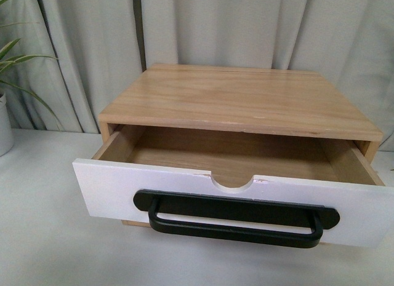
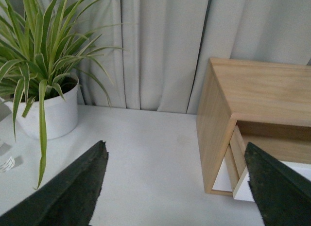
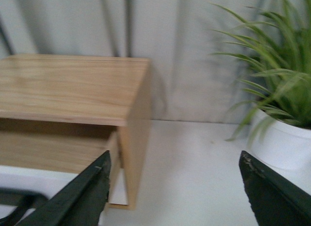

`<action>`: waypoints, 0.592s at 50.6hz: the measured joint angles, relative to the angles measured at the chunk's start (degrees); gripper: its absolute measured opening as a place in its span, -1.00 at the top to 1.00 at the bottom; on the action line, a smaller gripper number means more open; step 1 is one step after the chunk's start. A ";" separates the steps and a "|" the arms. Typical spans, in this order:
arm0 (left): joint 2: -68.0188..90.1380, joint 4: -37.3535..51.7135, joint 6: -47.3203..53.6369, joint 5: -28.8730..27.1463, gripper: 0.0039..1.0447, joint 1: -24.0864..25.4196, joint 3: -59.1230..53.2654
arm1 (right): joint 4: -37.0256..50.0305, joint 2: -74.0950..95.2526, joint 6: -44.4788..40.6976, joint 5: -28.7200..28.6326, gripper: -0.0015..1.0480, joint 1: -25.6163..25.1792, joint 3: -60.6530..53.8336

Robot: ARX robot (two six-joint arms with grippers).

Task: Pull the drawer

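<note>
The wide white-fronted drawer with its long black bar handle is already standing well out of the light wooden cabinet, showing a bare wood interior behind the half-round notch in its top edge, so I am judging the pull to be done or very nearly done. Neither arm is showing in the front view, and nothing is touching the handle. From the wrist views, the left gripper is hanging with its 2 dark fingers spread wide over the white desk, beside the cabinet's left side, holding nothing; the right gripper is likewise gaping wide and empty, off the cabinet's right side. If any travel is remaining, the next move is calling for 1 gripper to come round to the front, close on the bar and draw it straight outward; otherwise the arms are only needing to keep clear. The desk is looking plain, smooth and white. Pale grey curtains are hanging behind, and a green-leaved plant in a white pot is standing at the left, with another pot plant at the right.
</note>
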 joint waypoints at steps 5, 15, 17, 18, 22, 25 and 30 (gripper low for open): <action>-2.32 -1.29 0.00 0.24 -0.16 0.13 -1.31 | -2.23 -3.15 0.39 1.42 0.00 -0.28 -0.48; -7.10 -3.43 0.00 0.20 0.73 0.13 -3.98 | -4.13 -8.33 0.44 1.44 0.88 -0.24 -3.41; -8.15 -4.00 -0.02 0.22 0.94 0.13 -4.37 | -5.01 -9.33 0.48 1.46 0.97 -0.24 -3.50; -8.66 -4.26 -0.02 0.22 0.92 0.13 -4.55 | -5.57 -9.97 0.48 1.46 0.97 -0.24 -3.50; -10.23 -5.35 -0.02 0.24 0.93 0.13 -5.11 | -7.63 -12.13 0.52 1.44 0.97 -0.24 -3.50; -11.47 -6.10 -0.02 0.22 0.93 0.13 -5.53 | -9.09 -13.70 0.52 1.42 0.97 -0.24 -3.50; -13.33 -5.88 -0.04 0.24 0.93 0.13 -7.28 | -11.15 -15.65 0.52 1.44 0.97 -0.24 -3.50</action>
